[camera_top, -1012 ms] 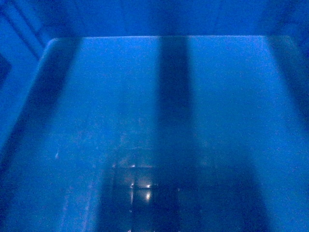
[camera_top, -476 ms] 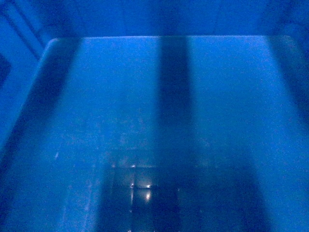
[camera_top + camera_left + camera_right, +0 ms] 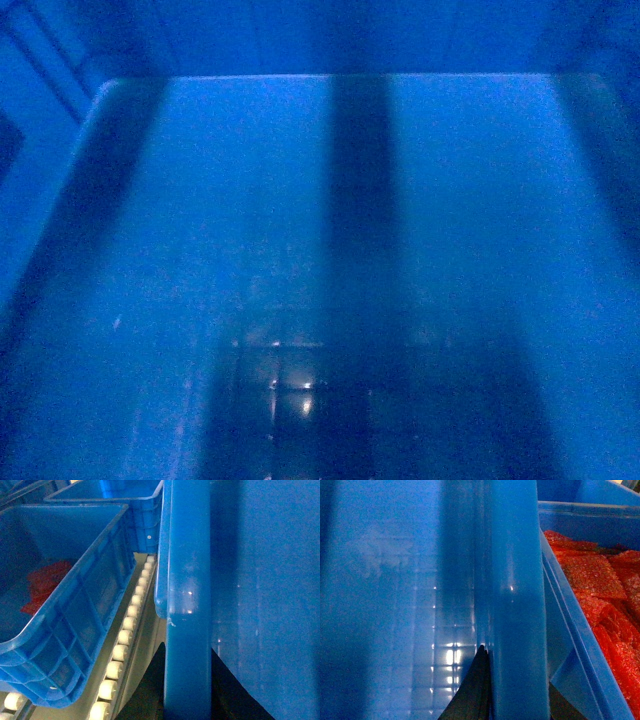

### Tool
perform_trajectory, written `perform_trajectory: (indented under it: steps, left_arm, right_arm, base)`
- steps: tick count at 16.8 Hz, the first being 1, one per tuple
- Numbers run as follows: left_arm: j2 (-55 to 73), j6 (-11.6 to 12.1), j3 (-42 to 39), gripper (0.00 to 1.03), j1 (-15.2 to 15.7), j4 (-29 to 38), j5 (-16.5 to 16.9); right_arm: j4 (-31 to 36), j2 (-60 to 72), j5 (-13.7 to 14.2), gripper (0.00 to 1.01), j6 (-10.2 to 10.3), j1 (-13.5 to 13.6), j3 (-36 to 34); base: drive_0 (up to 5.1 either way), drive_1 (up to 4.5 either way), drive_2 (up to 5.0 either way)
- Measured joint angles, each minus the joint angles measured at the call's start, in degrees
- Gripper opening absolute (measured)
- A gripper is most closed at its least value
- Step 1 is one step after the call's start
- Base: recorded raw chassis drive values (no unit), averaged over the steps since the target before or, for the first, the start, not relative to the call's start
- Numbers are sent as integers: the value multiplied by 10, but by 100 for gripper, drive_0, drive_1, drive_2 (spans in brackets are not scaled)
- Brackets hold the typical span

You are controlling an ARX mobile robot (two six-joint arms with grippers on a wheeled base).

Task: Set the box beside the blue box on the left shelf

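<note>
The box fills the head view, which shows only its glossy blue floor and far wall. My left gripper is shut on the box's thick left rim, one dark finger on each side of it. My right gripper is shut on the right rim in the same way. Left of the held box, the blue box sits on the shelf's white rollers, apart from the held rim by a roller-wide gap. It holds something red.
A second blue crate stands behind the blue box on the shelf. Close against the held box's right side is another blue crate, full of red mesh packets.
</note>
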Motion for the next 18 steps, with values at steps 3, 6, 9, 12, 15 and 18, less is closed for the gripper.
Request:
perform_trajectory:
  steps: [3,6,9,12,15,18]
  left_arm:
    - [0,0,0,10,0,0,0]
    - [0,0,0,10,0,0,0]
    - [0,0,0,10,0,0,0]
    - [0,0,0,10,0,0,0]
    - [0,0,0,10,0,0,0]
    - [0,0,0,10,0,0,0]
  right_arm:
    - [0,0,0,9,0,0,0]
    - [0,0,0,9,0,0,0]
    - [0,0,0,9,0,0,0]
    - [0,0,0,9,0,0,0]
    - [0,0,0,9,0,0,0]
    - [0,0,0,9,0,0,0]
  base:
    - [0,0,0]
    - [0,0,0]
    - [0,0,0]
    - [0,0,0]
    - [0,0,0]
    - [0,0,0]
